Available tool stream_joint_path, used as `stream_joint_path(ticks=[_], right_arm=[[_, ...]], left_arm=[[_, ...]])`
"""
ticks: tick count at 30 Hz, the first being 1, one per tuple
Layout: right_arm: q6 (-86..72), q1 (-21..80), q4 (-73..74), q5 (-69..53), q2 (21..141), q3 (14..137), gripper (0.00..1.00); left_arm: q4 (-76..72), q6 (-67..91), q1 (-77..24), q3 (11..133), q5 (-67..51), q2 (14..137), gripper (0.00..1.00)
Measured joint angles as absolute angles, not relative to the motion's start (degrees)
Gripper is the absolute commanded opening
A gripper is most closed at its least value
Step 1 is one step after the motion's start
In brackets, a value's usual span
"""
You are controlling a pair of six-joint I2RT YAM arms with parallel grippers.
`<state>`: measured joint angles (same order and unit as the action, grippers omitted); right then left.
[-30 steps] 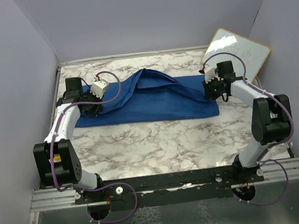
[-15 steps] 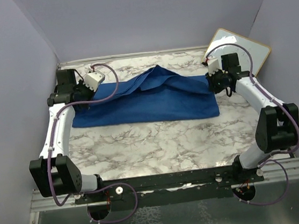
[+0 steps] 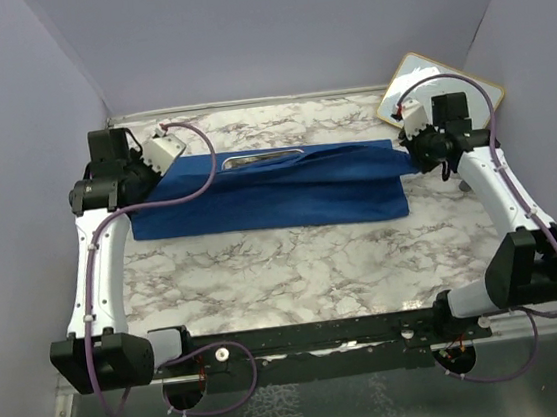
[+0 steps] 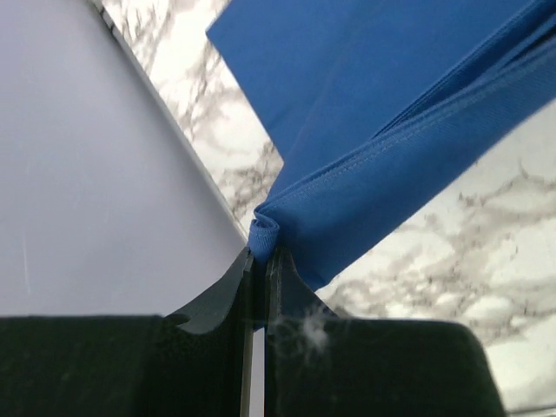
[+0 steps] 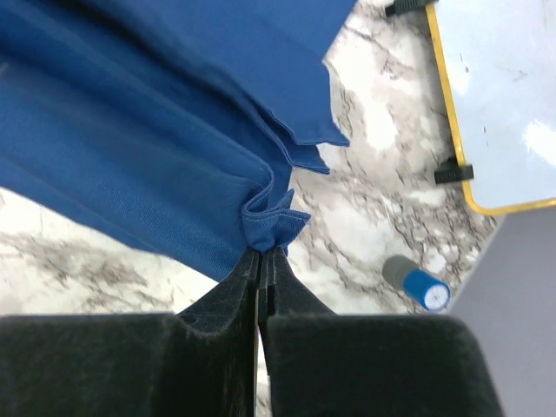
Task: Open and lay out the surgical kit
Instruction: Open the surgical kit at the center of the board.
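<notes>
— On the marble table?
— Blue cloth across the far half, its upper layer held up between the grippers. Steel tray peeking out at its far edge.
— Far right corner?
— A whiteboard, and near it a small blue-capped cylinder.

Both arms reach far out from their bases and are spread wide apart. The left arm runs along its own side and bends inward at the wrist. The right arm does the same on its side. The left gripper has its two fingers pressed tight together, with a fold of the blue cloth pinched right at its tip. The right gripper is squeezed tight too and holds a bunched corner of the cloth at its tip.
</notes>
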<state>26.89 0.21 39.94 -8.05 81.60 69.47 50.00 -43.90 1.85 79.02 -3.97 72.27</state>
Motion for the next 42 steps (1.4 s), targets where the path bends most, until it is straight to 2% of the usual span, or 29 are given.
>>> stream_joint_path(ticks=[14,20,29,42], right_arm=[[38.48,-0.05,57.43,-6.13,69.87,63.40,0.01],[43.92,-0.08,65.12,-7.09,63.70,59.11,0.01],[49.25,-0.12,76.60,-10.09,61.08,58.46,0.01],[49.74,-0.12,78.46,-9.30,61.54,50.52,0.01]], left_arm=[[67.48,-51.99,1.74,61.30,1.15,55.59,0.00],[74.35,-53.74,1.74,59.13,0.86,51.75,0.00],[79.50,-54.87,1.80,56.25,1.48,48.60,0.00],[79.96,-55.75,1.80,48.75,1.50,52.47,0.00]])
